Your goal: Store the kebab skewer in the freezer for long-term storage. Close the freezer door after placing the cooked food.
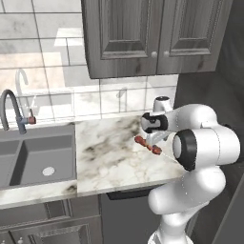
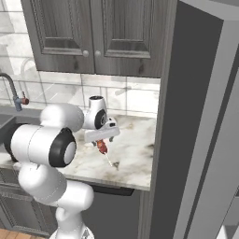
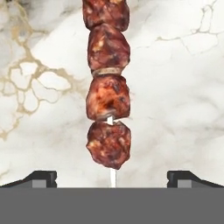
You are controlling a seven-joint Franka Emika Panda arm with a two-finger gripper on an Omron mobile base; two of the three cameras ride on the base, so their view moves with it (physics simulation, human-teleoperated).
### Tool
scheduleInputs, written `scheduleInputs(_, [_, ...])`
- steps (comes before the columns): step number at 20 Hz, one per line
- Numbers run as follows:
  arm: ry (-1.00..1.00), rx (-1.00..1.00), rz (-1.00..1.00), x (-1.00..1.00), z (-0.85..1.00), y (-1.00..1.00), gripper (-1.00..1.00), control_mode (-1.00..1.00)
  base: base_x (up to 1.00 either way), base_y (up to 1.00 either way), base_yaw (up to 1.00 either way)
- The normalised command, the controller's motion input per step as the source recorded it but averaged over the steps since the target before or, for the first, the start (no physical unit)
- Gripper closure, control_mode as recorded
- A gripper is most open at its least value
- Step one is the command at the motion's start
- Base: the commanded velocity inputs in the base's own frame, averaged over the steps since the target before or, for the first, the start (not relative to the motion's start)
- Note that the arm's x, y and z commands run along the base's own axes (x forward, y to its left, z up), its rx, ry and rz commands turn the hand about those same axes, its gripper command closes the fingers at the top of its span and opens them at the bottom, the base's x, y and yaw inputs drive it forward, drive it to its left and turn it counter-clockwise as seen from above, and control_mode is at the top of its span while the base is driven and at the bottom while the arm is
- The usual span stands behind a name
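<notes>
On counter (image 1: pixel 109 157): kebab skewer (image 3: pixel 107 87); gripper (image 3: pixel 112 177) spread above

The left base camera looked forward and down from behind the arm, over the counter (image 1: pixel 109 152) and the sink (image 1: pixel 33 157). The right base camera faced the same counter from the other side, with a tall grey panel (image 2: pixel 200 130) close at its right. The hand camera hung very near the counter, straight above the skewer (image 3: pixel 107 87).
</notes>
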Motion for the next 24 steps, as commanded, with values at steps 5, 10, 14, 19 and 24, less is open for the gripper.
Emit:
scheduleInputs(5, [0.0, 0.0, 0.0, 0.05, -0.32, 0.0, -1.0, -1.0, 0.0, 0.0, 0.0])
scheduleInputs(10, [0.0, 0.0, 0.0, 0.09, -0.31, 0.0, -1.0, -1.0, 0.0, 0.0, 0.0])
scheduleInputs(14, [0.0, 0.0, 0.0, 0.0, -0.29, 0.0, -1.0, -1.0, 0.0, 0.0, 0.0])
scheduleInputs(19, [0.0, 0.02, 0.01, 0.02, -0.14, 0.0, -1.0, -1.0, 0.0, 0.0, 0.0])
scheduleInputs(24, [0.0, 0.03, 0.02, 0.04, -0.15, 0.0, -1.0, -1.0, 0.0, 0.0, 0.0])
